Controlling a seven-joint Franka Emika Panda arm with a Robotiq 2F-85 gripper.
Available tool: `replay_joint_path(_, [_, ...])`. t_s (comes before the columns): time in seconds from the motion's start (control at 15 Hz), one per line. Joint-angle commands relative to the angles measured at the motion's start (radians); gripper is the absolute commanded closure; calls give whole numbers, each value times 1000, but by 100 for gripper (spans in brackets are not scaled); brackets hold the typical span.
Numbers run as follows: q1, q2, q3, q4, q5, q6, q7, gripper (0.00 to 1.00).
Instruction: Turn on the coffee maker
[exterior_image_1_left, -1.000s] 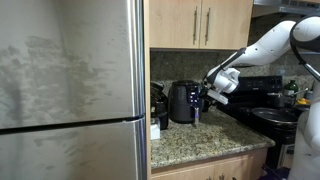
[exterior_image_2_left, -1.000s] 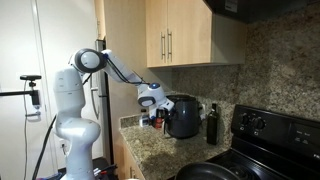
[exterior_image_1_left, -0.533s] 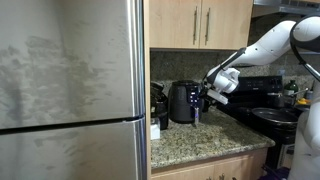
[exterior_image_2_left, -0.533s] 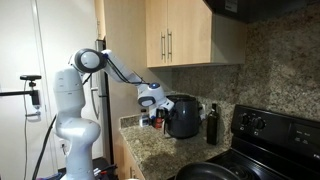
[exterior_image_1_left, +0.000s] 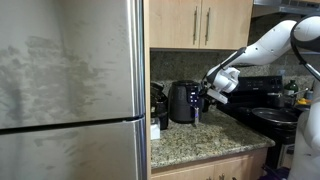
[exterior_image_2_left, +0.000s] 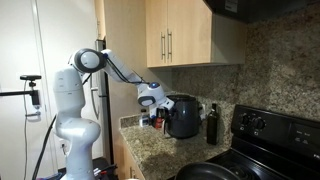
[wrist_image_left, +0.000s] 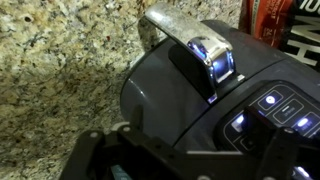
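The coffee maker (exterior_image_1_left: 183, 102) is a glossy black rounded appliance on the granite counter, and it also shows in an exterior view (exterior_image_2_left: 183, 117). In the wrist view its front (wrist_image_left: 170, 90) fills the middle and right of the frame, with a chrome handle (wrist_image_left: 195, 40) and bluish lit buttons (wrist_image_left: 270, 105) at the lower right. My gripper (exterior_image_1_left: 204, 97) is right at the appliance's front, as an exterior view (exterior_image_2_left: 155, 106) also shows. In the wrist view the gripper (wrist_image_left: 198, 128) is open, its dark fingers spread, one fingertip over the lit button panel. I cannot tell whether it touches.
A steel fridge (exterior_image_1_left: 70, 90) stands at one end of the counter. A black stove with pans (exterior_image_1_left: 270, 105) lies at the other end. A dark bottle (exterior_image_2_left: 211, 125) stands next to the appliance. Wooden cabinets (exterior_image_2_left: 185, 35) hang above. A small cluttered item (exterior_image_1_left: 157, 108) sits beside the appliance.
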Motion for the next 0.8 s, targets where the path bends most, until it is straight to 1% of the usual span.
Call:
replay_joint_path(0.0, [0,0,0,0,0,0,0,0])
replay_joint_path(0.27, [0,0,0,0,0,0,0,0])
replay_joint_path(0.33, [-8,4,0,-3,-29,-18,26,0])
replay_joint_path(0.4, [-200,-5,148,24,-108,-80,86,0])
replay_joint_path(0.47, [-66,49,13,93,-123,-97,112,0])
replay_joint_path(0.53, [-93,52,37,128,-126,-137,127,0])
replay_joint_path(0.67, [-85,61,29,172,-136,-149,150,0])
replay_joint_path(0.73, [-84,53,25,177,-124,-179,136,0])
